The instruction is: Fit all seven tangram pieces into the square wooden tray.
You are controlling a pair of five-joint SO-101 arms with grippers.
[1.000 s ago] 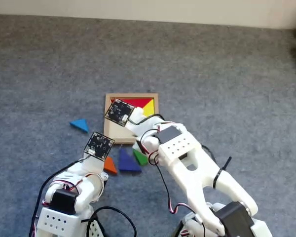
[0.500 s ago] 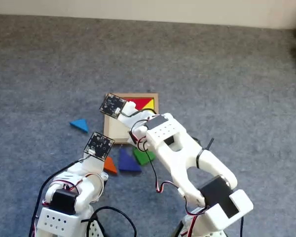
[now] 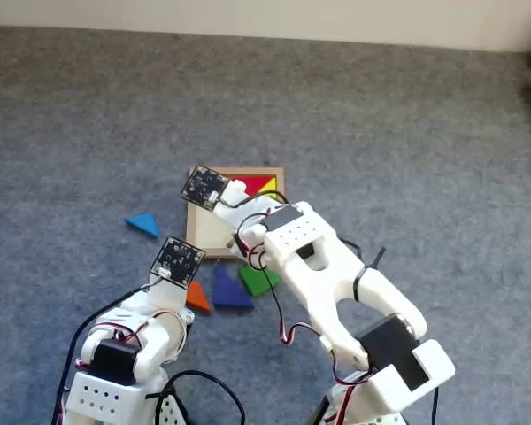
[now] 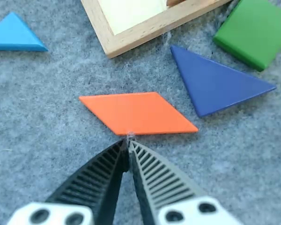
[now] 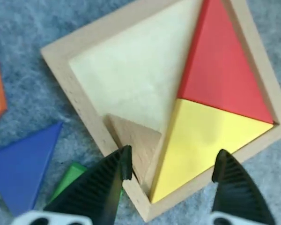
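Square wooden tray [image 4: 150, 35] sits mid-carpet. In it: red triangle [image 5: 220, 70] far side, yellow triangle [image 5: 201, 140] beside it, plain wooden triangle [image 5: 136, 138] against the near rim. Right claw [image 5: 171, 164] is over the tray's near part, jaws apart, empty. Left claw [image 4: 128, 140] has its jaws together, tips at the near edge of the orange parallelogram [image 4: 138, 112]. Dark blue triangle [image 4: 215, 82] and green square [image 4: 253, 30] lie to its right. Light blue triangle [image 4: 14, 35] is off left.

Soft, even light lies across the grey carpet [image 3: 407, 115], bright enough for every colour to read plainly. Nothing throws glare, not even the pale wood of the tray [image 5: 77, 93]. Shadows are weak: just a thin dark line hugging the edges of the orange parallelogram [image 4: 138, 112] and the dark blue triangle [image 4: 215, 82] where they meet the pile.
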